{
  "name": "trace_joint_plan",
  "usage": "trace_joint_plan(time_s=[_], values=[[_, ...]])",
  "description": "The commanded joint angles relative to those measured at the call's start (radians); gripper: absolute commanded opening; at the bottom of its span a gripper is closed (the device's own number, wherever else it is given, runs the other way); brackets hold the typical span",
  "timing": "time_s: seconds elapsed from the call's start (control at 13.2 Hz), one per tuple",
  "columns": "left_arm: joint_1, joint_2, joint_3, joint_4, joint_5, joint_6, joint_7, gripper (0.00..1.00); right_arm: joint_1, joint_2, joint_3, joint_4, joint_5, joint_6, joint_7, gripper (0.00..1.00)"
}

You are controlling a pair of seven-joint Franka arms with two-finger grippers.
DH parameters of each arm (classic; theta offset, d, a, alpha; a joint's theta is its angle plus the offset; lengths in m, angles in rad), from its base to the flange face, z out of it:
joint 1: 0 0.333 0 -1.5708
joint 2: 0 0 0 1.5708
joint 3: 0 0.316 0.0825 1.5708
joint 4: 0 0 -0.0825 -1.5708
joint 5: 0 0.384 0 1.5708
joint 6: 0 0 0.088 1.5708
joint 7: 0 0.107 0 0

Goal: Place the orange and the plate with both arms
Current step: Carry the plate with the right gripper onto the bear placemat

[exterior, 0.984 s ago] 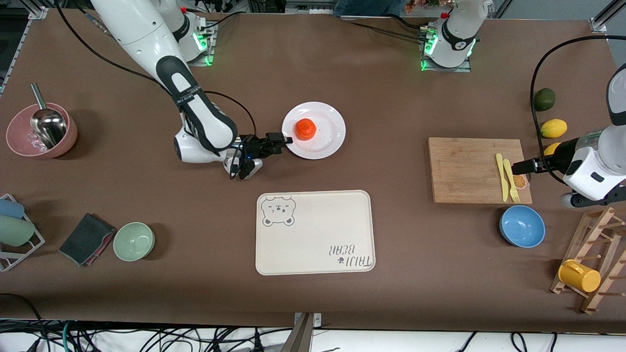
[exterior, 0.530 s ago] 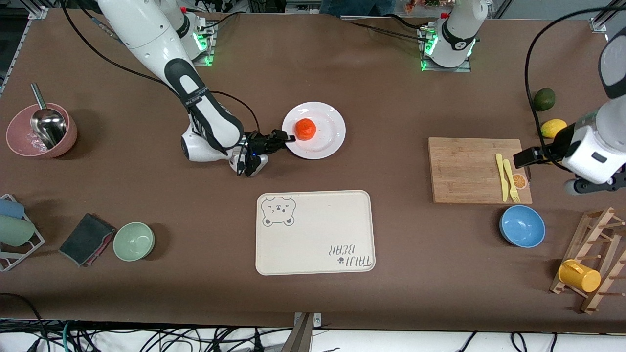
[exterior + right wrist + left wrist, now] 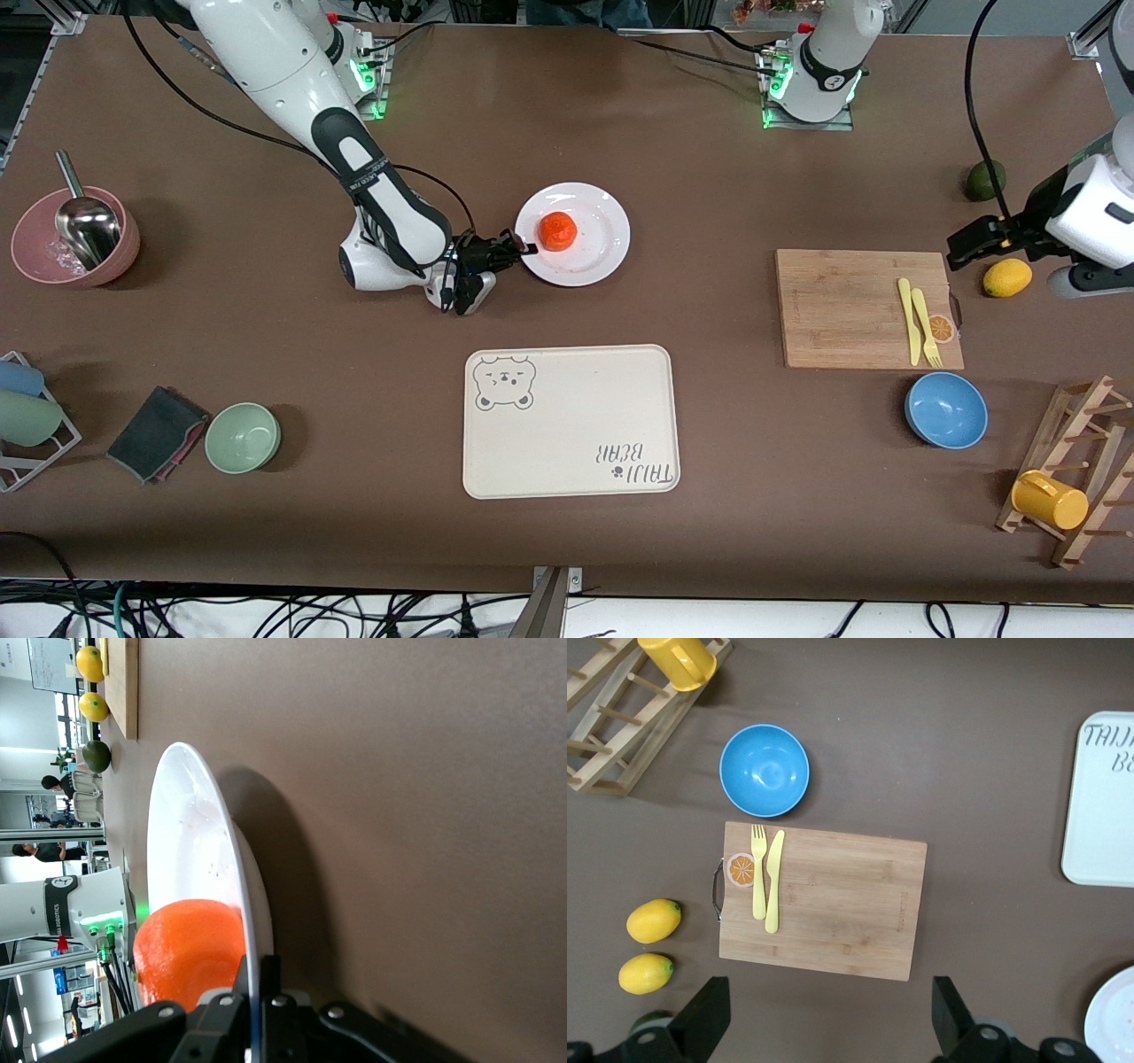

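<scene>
at plate rim — right gripper pinching.

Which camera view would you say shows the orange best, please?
The front view: the whole orange sits unobstructed on the plate. The right wrist view shows it side-on, partly hidden by the right gripper; the left wrist view misses it.

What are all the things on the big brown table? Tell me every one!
Round white plate: 1, mid-table.
Small orange-red orange: 1, on the plate.
Cream bear-print tray: 1, nearer the camera than the plate.
Wooden cutting board: 1, toward the left arm's end.
Yellow plastic knife and fork: 1 each, on the board.
Blue bowl: 1, nearer the camera than the board.
Yellow lemons: 2, beside the board.
Dark green fruit: 1, by the lemons.
Yellow mug: 1, on the wooden rack.
Pale green bowl: 1.
Pink bowl with metal scoop: 1.
Right claw: shut on the plate's rim.
Left claw: open, above the board's edge.
</scene>
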Motion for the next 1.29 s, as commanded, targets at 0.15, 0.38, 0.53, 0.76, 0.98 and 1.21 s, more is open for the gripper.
trace_joint_plan(time_s=[0.15,0.38,0.53,0.76,0.98,1.21], values=[[-0.022,-0.029,0.050,-0.030,-0.079,-0.003,0.107,1.00,-0.024,-0.017,-0.006,0.049,0.023,-0.008,0.002,0.00],[-0.022,-0.029,0.049,-0.011,-0.079,-0.025,0.105,1.00,-0.038,-0.055,-0.031,0.064,0.023,-0.012,0.081,0.00],[-0.018,-0.028,0.049,-0.010,-0.083,-0.027,0.099,1.00,-0.044,-0.053,-0.037,0.139,0.014,-0.013,0.187,0.00],[-0.013,-0.028,0.049,0.013,-0.071,-0.051,0.107,1.00,-0.048,0.005,-0.039,0.335,-0.082,-0.021,0.385,0.00],[-0.018,-0.025,0.047,0.014,-0.068,-0.062,0.108,1.00,-0.056,0.133,-0.083,0.572,-0.138,-0.021,0.521,0.00],[-0.008,-0.020,0.046,0.012,-0.071,-0.060,0.113,1.00,-0.058,0.270,-0.102,0.783,-0.132,-0.009,0.584,0.00]])
